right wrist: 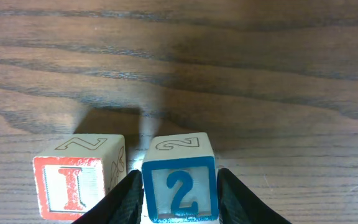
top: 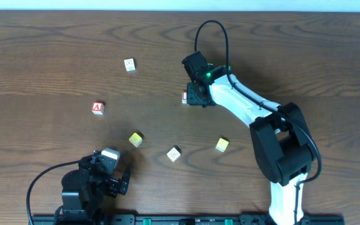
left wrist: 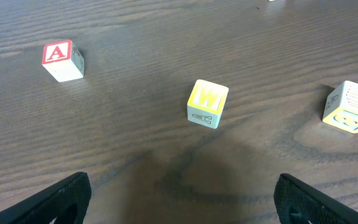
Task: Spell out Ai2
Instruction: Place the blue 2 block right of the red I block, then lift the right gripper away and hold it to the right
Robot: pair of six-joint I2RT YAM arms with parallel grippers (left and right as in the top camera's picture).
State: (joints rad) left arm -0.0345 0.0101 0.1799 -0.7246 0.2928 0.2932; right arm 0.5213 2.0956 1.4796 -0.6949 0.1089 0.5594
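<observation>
In the right wrist view my right gripper [right wrist: 180, 199] is opening around the blue "2" cube [right wrist: 180, 186], which stands right next to the red "I" cube [right wrist: 73, 186] on its left. Overhead, the right gripper [top: 197, 95] is at the table's middle and hides the "2" cube; only a red edge of the "I" cube [top: 184, 97] shows. The red "A" cube [top: 97, 108] lies apart at the left, also in the left wrist view [left wrist: 61, 59]. My left gripper [top: 119, 181] is open and empty at the near left edge.
A yellow "W" cube [top: 135, 139] [left wrist: 207, 102], a pale cube [top: 174, 154] [left wrist: 351, 107], another yellow cube [top: 222, 145] and a pale cube [top: 129, 64] at the back lie scattered on the wooden table [top: 55, 56].
</observation>
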